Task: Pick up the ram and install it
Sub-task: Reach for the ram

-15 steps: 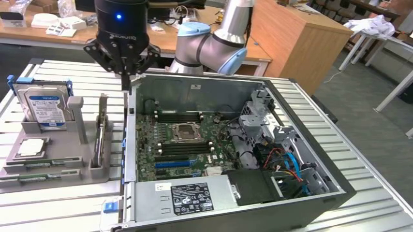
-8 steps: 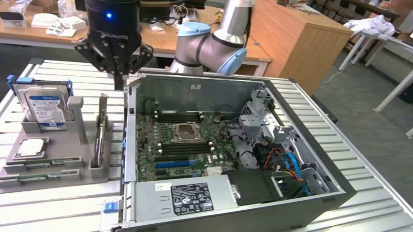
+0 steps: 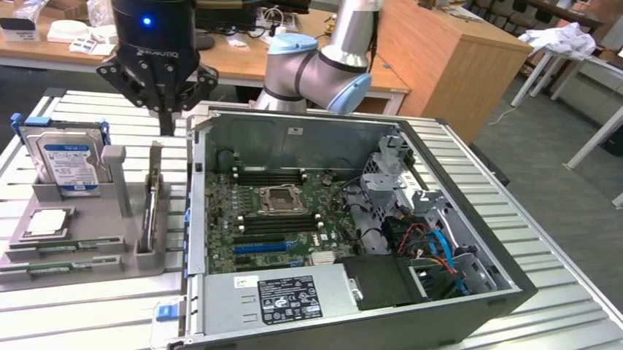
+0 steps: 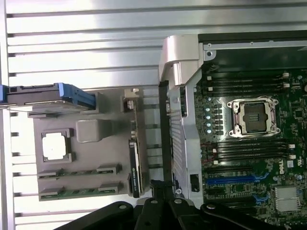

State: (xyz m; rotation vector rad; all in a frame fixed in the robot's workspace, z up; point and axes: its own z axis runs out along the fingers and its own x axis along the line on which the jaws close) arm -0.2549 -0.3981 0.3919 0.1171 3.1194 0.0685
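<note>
The ram (image 3: 151, 206) is two long narrow green sticks standing on edge in the grey holder (image 3: 83, 222), at its near end; in the wrist view the ram (image 4: 135, 168) appears edge-on. My gripper (image 3: 165, 125) hangs above the table between the holder and the computer case's left wall, well above the sticks. Its fingers meet at the tips with nothing between them, and in the wrist view the gripper (image 4: 162, 188) is over the case wall. Black memory slots (image 3: 277, 177) flank the CPU socket (image 3: 282, 197) on the motherboard (image 4: 249, 148).
The holder also carries an upright hard drive (image 3: 70, 162) with a blue frame, a CPU chip (image 3: 47, 222) and an expansion card standing on edge. The open case (image 3: 467, 292) has a power supply (image 3: 282, 299) and cables (image 3: 433, 244) inside. Desks stand behind.
</note>
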